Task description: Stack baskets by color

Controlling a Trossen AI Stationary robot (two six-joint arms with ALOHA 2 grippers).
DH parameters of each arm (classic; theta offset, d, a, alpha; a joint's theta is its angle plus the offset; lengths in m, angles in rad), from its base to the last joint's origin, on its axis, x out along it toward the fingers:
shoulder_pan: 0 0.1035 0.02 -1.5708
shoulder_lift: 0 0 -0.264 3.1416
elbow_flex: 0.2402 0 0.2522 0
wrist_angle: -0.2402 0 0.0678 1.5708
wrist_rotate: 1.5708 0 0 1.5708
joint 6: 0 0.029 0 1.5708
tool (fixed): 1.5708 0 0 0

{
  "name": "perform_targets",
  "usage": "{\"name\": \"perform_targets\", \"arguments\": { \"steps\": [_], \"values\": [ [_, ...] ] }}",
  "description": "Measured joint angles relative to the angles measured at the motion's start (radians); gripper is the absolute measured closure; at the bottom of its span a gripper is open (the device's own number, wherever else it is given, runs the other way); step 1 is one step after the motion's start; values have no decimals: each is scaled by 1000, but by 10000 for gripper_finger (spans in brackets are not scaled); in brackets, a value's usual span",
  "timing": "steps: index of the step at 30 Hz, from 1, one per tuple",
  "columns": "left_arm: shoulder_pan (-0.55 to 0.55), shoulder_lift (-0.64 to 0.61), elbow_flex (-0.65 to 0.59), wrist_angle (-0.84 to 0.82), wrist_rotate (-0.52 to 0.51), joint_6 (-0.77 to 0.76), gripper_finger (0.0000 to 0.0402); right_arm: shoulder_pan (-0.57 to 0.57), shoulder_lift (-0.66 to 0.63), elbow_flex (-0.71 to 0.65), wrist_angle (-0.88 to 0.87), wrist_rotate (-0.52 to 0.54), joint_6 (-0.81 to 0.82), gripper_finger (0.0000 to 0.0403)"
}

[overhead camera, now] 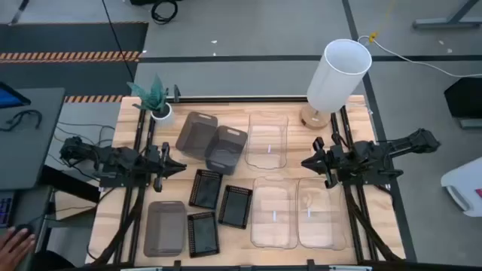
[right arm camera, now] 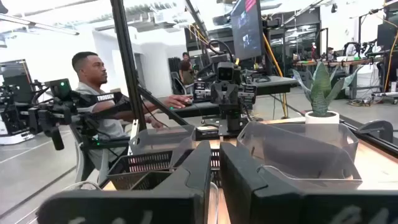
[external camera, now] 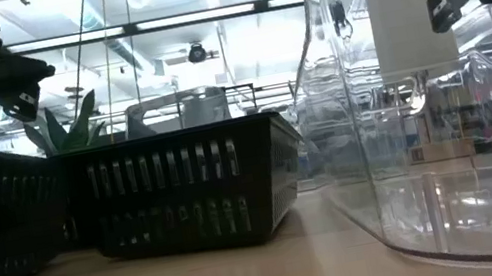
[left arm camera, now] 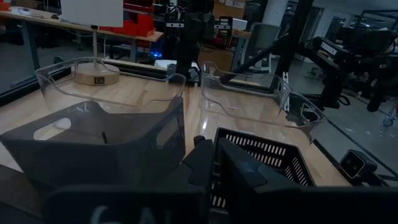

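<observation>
Three clear baskets lie on the wooden table: one far, two near right. Two smoky-grey baskets sit side by side at the far middle, and a third lies near left. Three black slotted baskets rest flat in the near middle. My left gripper hovers shut at the left, above the table, pointing right. My right gripper hovers shut at the right, pointing left. Neither holds anything.
A white cylindrical lamp stands at the far right and a small potted plant at the far left. A person sits beyond the table's left side, one hand near the corner. Baskets lie between the grippers.
</observation>
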Motion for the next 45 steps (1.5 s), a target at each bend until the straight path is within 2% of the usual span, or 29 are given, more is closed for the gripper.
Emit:
{"name": "perform_targets", "arguments": {
  "steps": [45],
  "values": [
    [0, 0, 0, 0, 0, 0, 372, 0, 0, 0, 0, 0, 0, 362]
  ]
}}
